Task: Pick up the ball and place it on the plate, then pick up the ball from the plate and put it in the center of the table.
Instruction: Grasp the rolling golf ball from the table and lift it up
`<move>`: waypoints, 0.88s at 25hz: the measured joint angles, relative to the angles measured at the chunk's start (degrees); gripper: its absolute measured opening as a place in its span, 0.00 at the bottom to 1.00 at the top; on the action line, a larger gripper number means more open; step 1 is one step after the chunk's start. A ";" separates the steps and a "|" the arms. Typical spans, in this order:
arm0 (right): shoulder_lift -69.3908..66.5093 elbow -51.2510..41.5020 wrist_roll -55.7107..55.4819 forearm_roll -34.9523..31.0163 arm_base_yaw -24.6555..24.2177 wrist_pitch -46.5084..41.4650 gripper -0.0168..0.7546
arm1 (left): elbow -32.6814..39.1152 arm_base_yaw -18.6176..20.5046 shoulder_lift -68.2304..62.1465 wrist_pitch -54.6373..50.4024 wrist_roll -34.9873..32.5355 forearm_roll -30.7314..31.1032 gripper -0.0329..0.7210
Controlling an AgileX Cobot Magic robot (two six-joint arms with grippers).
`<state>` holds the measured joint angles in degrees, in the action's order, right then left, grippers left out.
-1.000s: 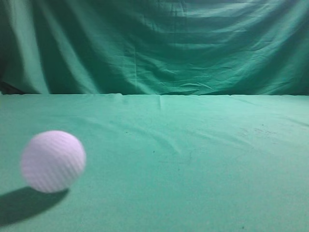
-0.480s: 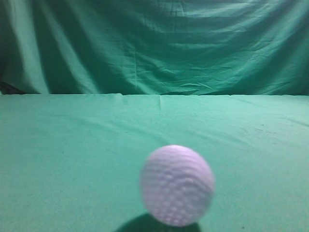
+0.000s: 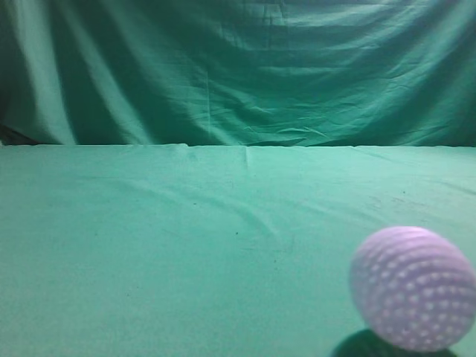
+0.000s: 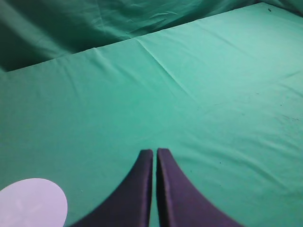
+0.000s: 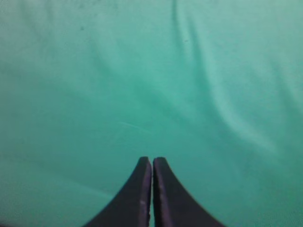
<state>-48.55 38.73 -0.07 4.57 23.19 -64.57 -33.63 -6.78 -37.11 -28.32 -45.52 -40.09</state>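
Observation:
The ball (image 3: 413, 288), white with a lilac tint and dimples, lies low at the right of the exterior view, close to the camera, on the green table (image 3: 223, 223), with its shadow under it. No gripper shows in that view. My left gripper (image 4: 155, 152) is shut and empty above the cloth. A pale, smooth, flat-looking round shape (image 4: 31, 204) lies at the bottom left of the left wrist view, cut by the edge; it may be the plate. My right gripper (image 5: 152, 160) is shut and empty over bare cloth. The ball shows in neither wrist view.
A draped green backdrop curtain (image 3: 238, 67) hangs behind the table's far edge. The cloth has faint wrinkles (image 4: 161, 59) and small dark specks.
The ball has travelled across the exterior view from the left, through the middle, to the lower right. Nothing holds it.

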 joint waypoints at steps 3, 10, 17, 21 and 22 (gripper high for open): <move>-3.52 0.08 -0.09 -0.81 2.91 0.55 0.02 | 0.00 0.00 -0.64 0.00 -0.10 0.00 0.04; -7.72 0.08 -0.23 -1.56 10.12 5.41 0.02 | 0.00 0.00 -0.88 0.00 -0.10 -1.25 0.04; -10.12 0.85 -2.72 -2.56 16.24 6.20 0.02 | 0.00 0.00 -0.88 -1.85 -0.10 -4.24 0.04; -11.29 1.18 -2.72 -3.26 19.61 7.31 0.02 | 0.00 0.00 -0.88 -3.45 -0.10 -4.24 0.04; -11.74 1.18 -2.72 -3.46 20.30 7.63 0.02 | 0.00 0.00 -0.88 -3.91 -0.10 -4.24 0.04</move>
<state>-60.29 39.92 -2.79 1.10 43.49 -56.94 -33.63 -6.78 -37.99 -32.22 -45.61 -44.33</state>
